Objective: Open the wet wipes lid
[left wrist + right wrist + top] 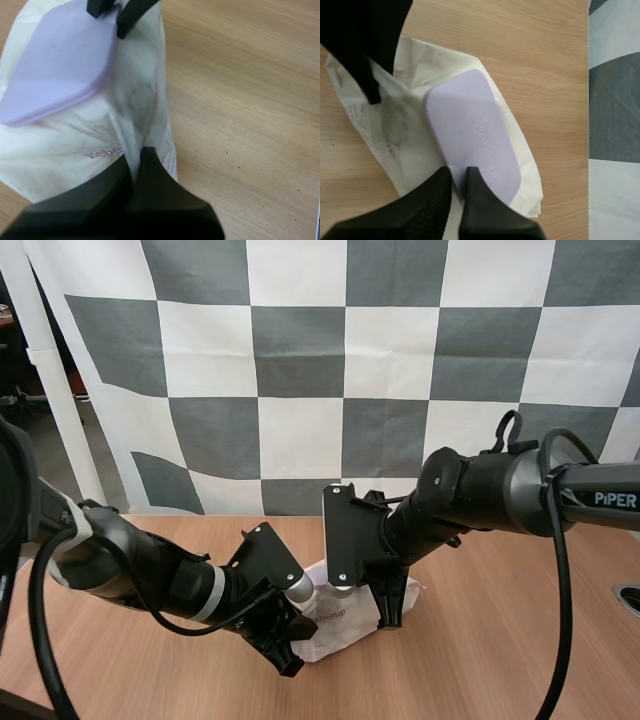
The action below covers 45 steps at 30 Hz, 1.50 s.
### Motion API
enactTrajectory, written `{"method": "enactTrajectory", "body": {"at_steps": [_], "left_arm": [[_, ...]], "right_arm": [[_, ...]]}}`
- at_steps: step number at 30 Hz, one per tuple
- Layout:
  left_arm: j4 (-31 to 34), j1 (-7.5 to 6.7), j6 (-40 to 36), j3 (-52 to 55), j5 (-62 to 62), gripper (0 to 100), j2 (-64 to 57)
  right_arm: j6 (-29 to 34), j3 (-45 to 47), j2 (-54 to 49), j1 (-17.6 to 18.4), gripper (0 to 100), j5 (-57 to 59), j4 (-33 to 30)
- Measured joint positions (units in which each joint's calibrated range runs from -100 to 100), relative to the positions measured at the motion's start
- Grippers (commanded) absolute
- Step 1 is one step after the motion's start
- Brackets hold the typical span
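The pack [345, 625] is lying flat on the table [240, 100] between my two arms, with its lilac lid [467, 132] facing up and not yet opened. My right claw [458, 175] is sitting at a long side of the lid, near one corner. Its fingers are only a narrow slit apart, and I judge they are pinching the lid's rim. The lid's long edge is running past those tips, and the lid is spreading out to one side of them. My left claw [139, 157] is closing almost fully on a fold of the wrapper, just clear of the lid. So the two claws are facing each other across the wrapper, and the right one is nearer the lid. I cannot tell which end is hinged. If the hinge is at the far end, I am expecting to lift up and back along the lid's length while the left claw is anchoring the pack.
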Motion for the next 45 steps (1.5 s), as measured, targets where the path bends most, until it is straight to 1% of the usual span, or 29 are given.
{"method": "enactTrajectory", "body": {"at_steps": [6,12,19,25,30,33,35,36,38,45], "left_arm": [[0.2,0.00,0.0,0.0,0.0,0,0.0],[1.0,0.00,0.0,0.0,0.3,0,0.0],[1.4,0.00,0.0,0.0,0.3,0,0.0],[1.4,0.00,0.0,0.0,-0.4,0,0.0],[1.4,0.00,0.0,0.0,-0.6,0,0.0],[1.4,0.00,0.0,0.0,-0.6,0,0.0],[2.1,0.00,0.0,0.2,-1.4,0,0.0],[2.4,0.00,0.0,0.1,-1.0,0,0.1],[1.9,0.00,0.0,0.1,-0.8,0,0.1],[1.7,0.00,0.0,0.0,-0.8,0,0.2]], "right_arm": [[0.0,0.0,0.0,0.0,0,-0.4,0.0],[0.0,0.0,-2.2,0.0,0,-0.4,-2.1],[0.0,-0.1,-2.6,0.0,0,-0.2,-3.1],[0.4,-0.1,-2.6,0.0,0,0.0,-5.4],[0.5,-0.7,-2.6,0.0,0,0.6,-5.5],[1.2,-2.7,-2.6,0.0,0,1.7,-5.2],[1.8,-4.4,-2.6,0.0,0,0.3,-4.6],[1.8,-5.0,-2.2,0.0,0,1.7,-4.6],[1.8,-4.9,-1.8,0.0,0,3.5,-4.8],[1.6,-4.9,-1.3,0.0,0,1.9,-3.9]]}}
